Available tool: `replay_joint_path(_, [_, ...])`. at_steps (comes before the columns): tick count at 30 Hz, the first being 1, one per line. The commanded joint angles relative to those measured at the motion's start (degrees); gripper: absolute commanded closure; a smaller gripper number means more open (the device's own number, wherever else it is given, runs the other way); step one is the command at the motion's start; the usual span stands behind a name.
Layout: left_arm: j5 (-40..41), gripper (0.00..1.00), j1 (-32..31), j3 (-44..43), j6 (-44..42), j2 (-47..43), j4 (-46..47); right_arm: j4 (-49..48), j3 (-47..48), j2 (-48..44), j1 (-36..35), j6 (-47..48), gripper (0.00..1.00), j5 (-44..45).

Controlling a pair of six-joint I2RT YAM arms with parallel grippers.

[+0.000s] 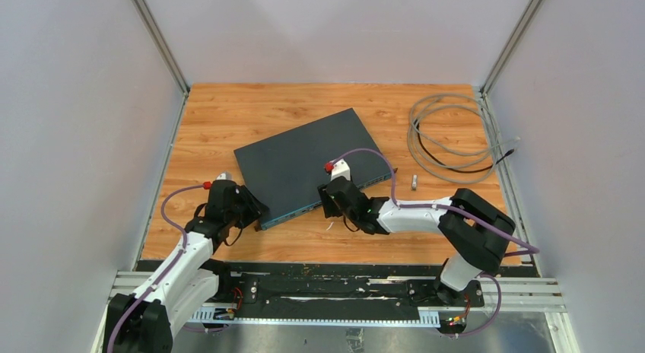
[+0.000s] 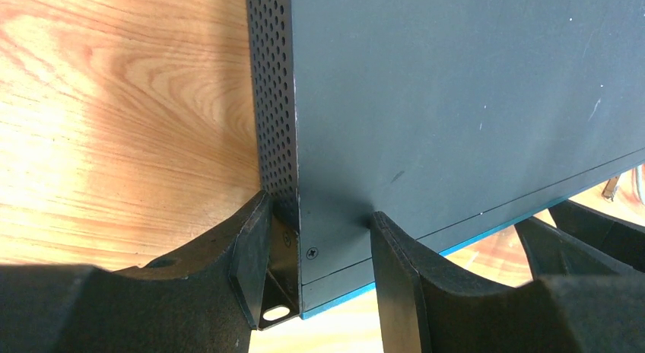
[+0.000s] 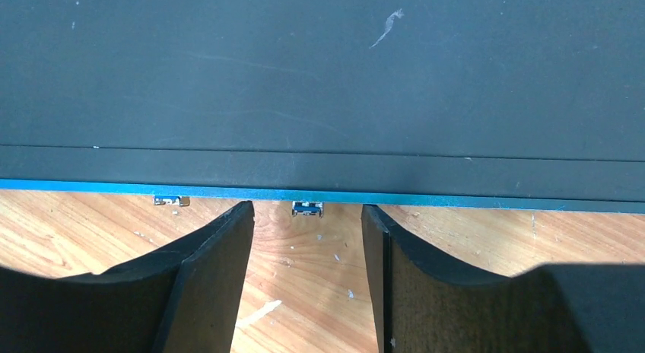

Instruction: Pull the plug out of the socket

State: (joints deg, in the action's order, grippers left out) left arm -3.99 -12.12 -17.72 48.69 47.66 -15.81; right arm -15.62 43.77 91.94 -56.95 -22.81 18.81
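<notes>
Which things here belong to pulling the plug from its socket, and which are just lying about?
Part of the job:
- network switch
- small plug at its front edge
- left claw, closed on the switch's corner
- right claw, open and lined up with the plug

Lying about:
- coiled grey cable
- small loose connector

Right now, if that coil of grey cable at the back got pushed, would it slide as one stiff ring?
Probably not: the grey cable coil lies in loose, uneven loops, so it would likely flex and spread. It looks light, and its free end would probably trail.
</notes>
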Motion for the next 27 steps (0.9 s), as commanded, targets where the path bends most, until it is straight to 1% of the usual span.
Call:
replay_joint_path(1, [1.58, 0.51, -0.36, 1.81, -0.70, 2.49, -2.37, -1.59, 1.53, 1.15, -1.04, -1.34, 0.42, 3.33])
replay_joint_path(6, [1.53, 0.51, -0.36, 1.71, -0.78, 2.97, -2.16, -1.70, 2.10, 2.32, -1.39, -1.08, 0.50, 3.66])
replay_joint_path(10, [1.52, 0.51, -0.36, 1.69, -0.87, 3.36, -2.09, -1.96, 2.46, 2.93, -1.75, -0.54, 0.53, 4.18])
replay_joint_path(17, [1.53, 0.51, -0.36, 1.63, -0.92, 3.94, -1.76, -3.61, 3.05, 3.62, -2.40, 1.39, 0.62, 6.34])
replay_joint_path(19, [1.53, 0.52, -0.36, 1.72, -0.87, 4.11, -1.65, -4.59, 2.95, 3.88, -2.46, 1.93, 0.68, 6.57])
replay_joint_path(21, [1.53, 0.52, -0.36, 1.80, -0.80, 4.32, -1.59, -5.77, 2.82, 4.11, -2.47, 2.66, 0.71, 6.59])
replay_joint_path(23, [1.56, 0.51, -0.36, 1.81, -0.79, 4.45, -1.51, -6.69, 2.42, 4.02, -2.59, 2.87, 0.82, 7.12])
replay_joint_path(27, [1.62, 0.52, -0.36, 1.94, -0.47, 4.68, -1.55, -7.19, 1.59, 2.87, -2.81, 3.61, 0.96, 7.15])
